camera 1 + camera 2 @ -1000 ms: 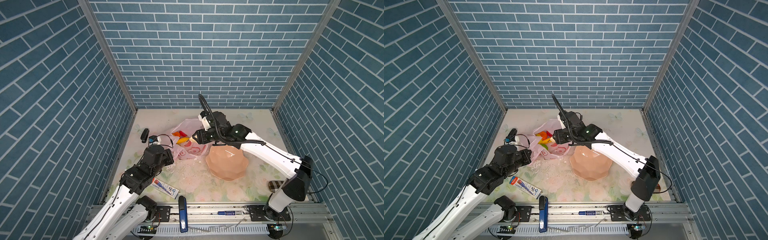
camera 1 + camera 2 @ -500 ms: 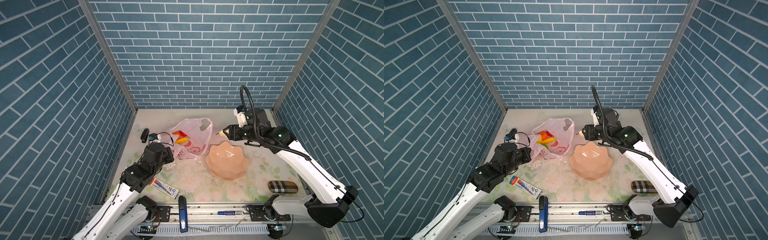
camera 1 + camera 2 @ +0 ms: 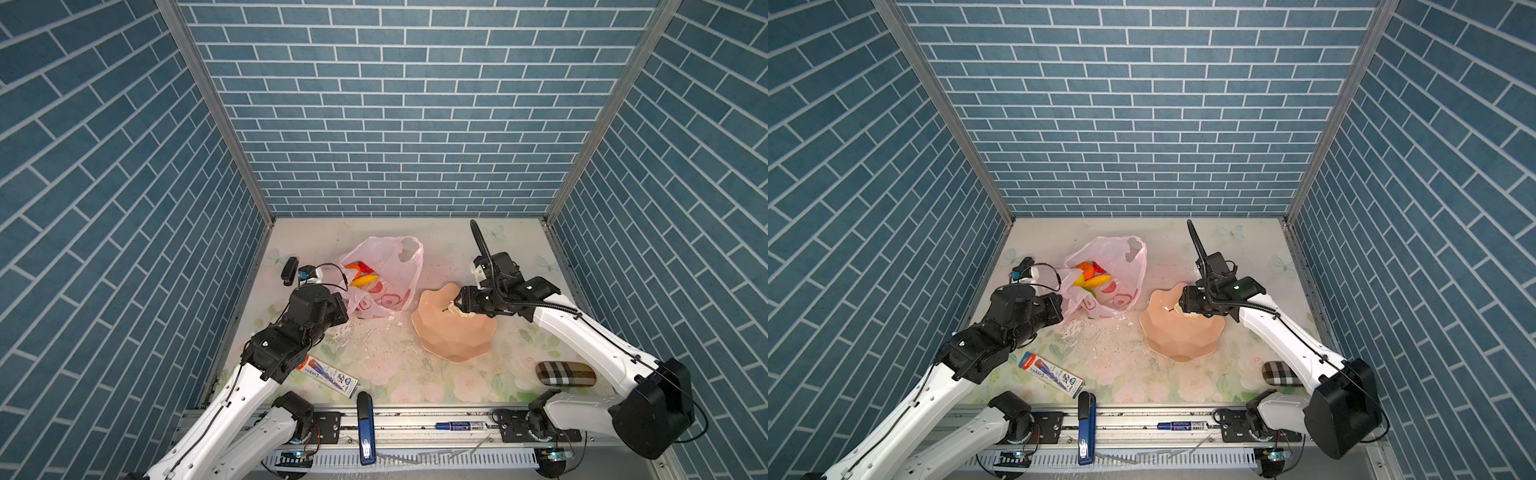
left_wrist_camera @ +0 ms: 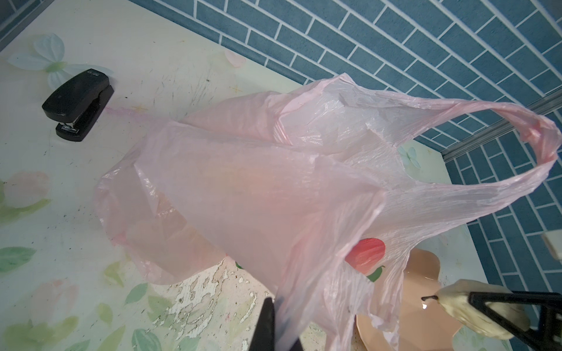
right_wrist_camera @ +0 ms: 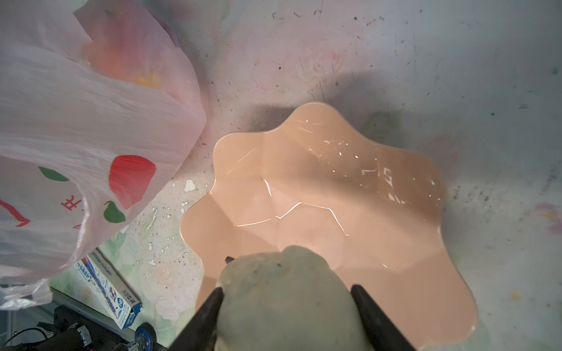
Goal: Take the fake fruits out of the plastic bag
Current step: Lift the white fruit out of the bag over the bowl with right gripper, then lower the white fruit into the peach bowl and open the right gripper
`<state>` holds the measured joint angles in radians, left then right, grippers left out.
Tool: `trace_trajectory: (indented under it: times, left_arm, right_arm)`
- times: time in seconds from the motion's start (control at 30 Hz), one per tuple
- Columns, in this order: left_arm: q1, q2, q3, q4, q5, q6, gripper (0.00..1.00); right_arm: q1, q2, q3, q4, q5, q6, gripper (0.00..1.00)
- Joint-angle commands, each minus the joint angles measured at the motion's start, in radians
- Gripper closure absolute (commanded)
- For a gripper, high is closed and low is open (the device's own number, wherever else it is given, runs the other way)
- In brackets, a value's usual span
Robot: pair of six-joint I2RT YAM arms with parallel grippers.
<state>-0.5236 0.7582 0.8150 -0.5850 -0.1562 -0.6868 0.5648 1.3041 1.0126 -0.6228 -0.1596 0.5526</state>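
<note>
Pale fruit is clamped in the right gripper, jaws about halfway wide around it, with a little dark stem poking out front. It hangs over the 12 o'clock part of the plate. Honestly can't tell if it's touching the plate or just above it.

At the plate's 10 o'clock sits the bag, mouth gaping. The left gripper is pinched tight on the bag's edge, at the bag's 8 o'clock side. The left wrist view shows thin pink film caught between its fingers.

In a top view you can see more fruits bunched at the bag's mouth: an orange, a red one and a banana.

Further out there's a black stapler at the bag's 9 o'clock, a box at the plate's 8 o'clock and a checked case at its 4 o'clock.
</note>
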Motion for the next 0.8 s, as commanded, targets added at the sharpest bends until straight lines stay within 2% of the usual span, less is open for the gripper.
trace_trajectory:
  times: [0.0, 0.27, 0.77]
  left_arm:
    - [0.005, -0.009, 0.018, -0.004, -0.001, 0.008, 0.94]
    - [0.005, -0.016, 0.018, -0.017, -0.006, 0.005, 0.94]
    - [0.005, -0.01, 0.009, -0.019, 0.003, 0.002, 0.94]
  right_arm:
    - [-0.003, 0.058, -0.051, 0.127, -0.052, 0.044, 0.74]
    - [-0.015, 0.184, -0.074, 0.222, -0.092, 0.052, 0.73]
    - [-0.026, 0.272, -0.143, 0.291, -0.115, 0.085, 0.66]
